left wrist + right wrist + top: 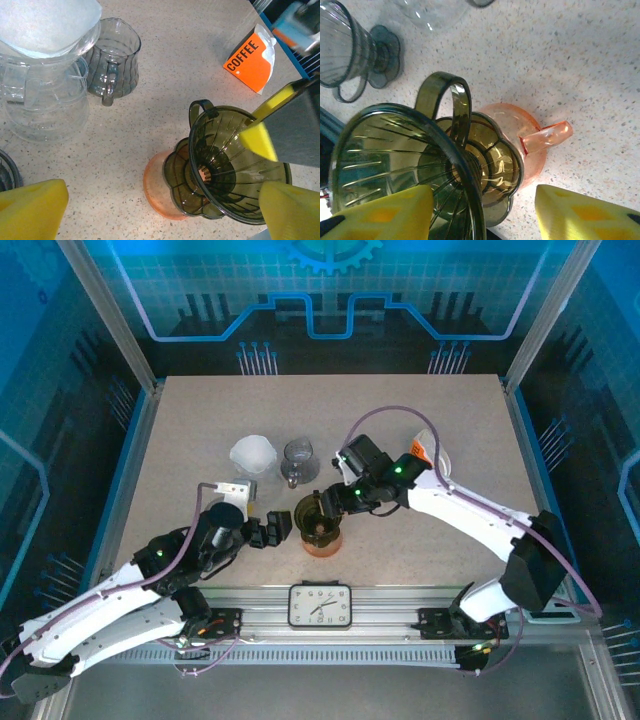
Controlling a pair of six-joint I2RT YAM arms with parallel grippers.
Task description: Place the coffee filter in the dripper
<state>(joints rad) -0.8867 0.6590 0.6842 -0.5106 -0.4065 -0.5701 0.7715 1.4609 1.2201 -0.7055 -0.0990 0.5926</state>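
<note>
The white coffee filter [252, 453] [45, 22] sits in the mouth of a clear glass server [45, 95] at the left back of the table. The dark olive dripper [318, 515] [235, 170] [395, 155] stands on an orange cup [157, 192] [535, 135] at the table's middle. My right gripper [326, 503] [485, 215] is open astride the dripper's rim. One yellow finger [257, 137] is inside the cone, the other outside. My left gripper [274, 530] [160, 215] is open just left of the cup, with nothing in it.
A clear ribbed glass dripper [298, 462] [112, 60] [350, 55] stands between the filter and the olive dripper. An orange coffee packet [425, 452] [250, 60] lies at the right back. A clock [320, 605] lies on the near rail.
</note>
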